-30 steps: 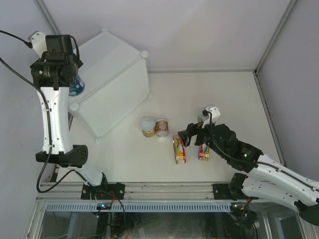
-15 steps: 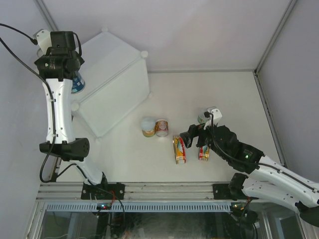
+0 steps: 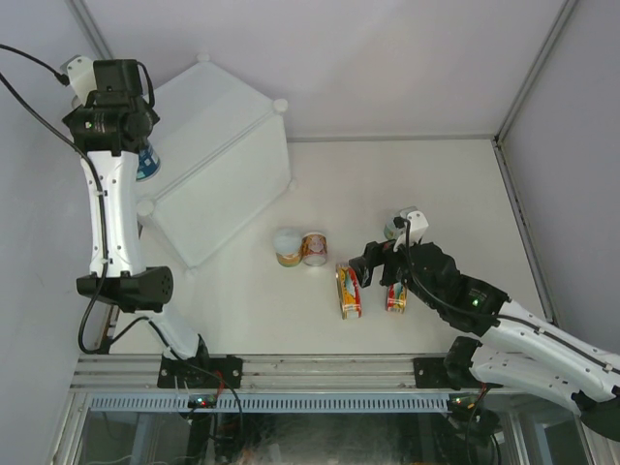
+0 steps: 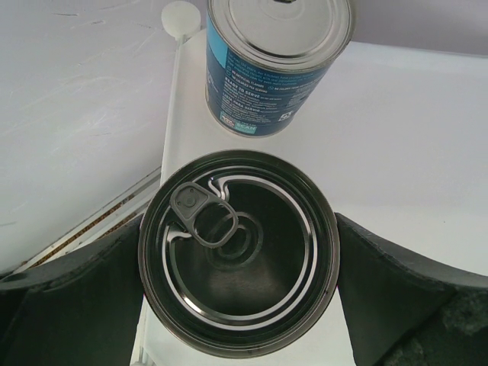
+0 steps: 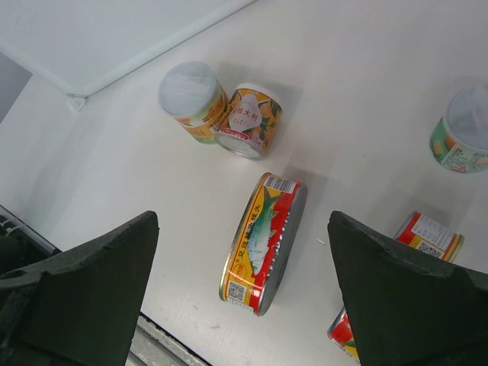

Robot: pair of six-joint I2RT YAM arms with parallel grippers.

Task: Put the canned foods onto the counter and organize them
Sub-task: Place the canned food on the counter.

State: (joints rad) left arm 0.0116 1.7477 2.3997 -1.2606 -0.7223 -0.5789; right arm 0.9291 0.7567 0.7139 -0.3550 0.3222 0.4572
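Observation:
My left gripper (image 3: 109,114) is shut on a tall can (image 4: 238,252), its pull-tab top facing the left wrist camera, over the left corner of the white box counter (image 3: 225,145). A second tall blue-labelled can (image 4: 278,61) stands on the counter (image 4: 404,130) just beyond it. My right gripper (image 3: 373,263) is open and empty above an oval red-and-yellow tin (image 5: 263,244) lying on the table. The other oval tin (image 3: 395,296) lies under the right arm. Two small cans (image 3: 288,246) (image 3: 314,248) sit together on the table; a third small can (image 5: 465,137) is at the right.
The counter's round corner knob (image 4: 181,17) is close to the standing can. The left wall is right beside the left arm. The table's near rail (image 3: 291,368) runs along the front, below the tins.
My left gripper has moved slightly back over the counter with the can in it. My right gripper has shifted only a little above the oval tin.

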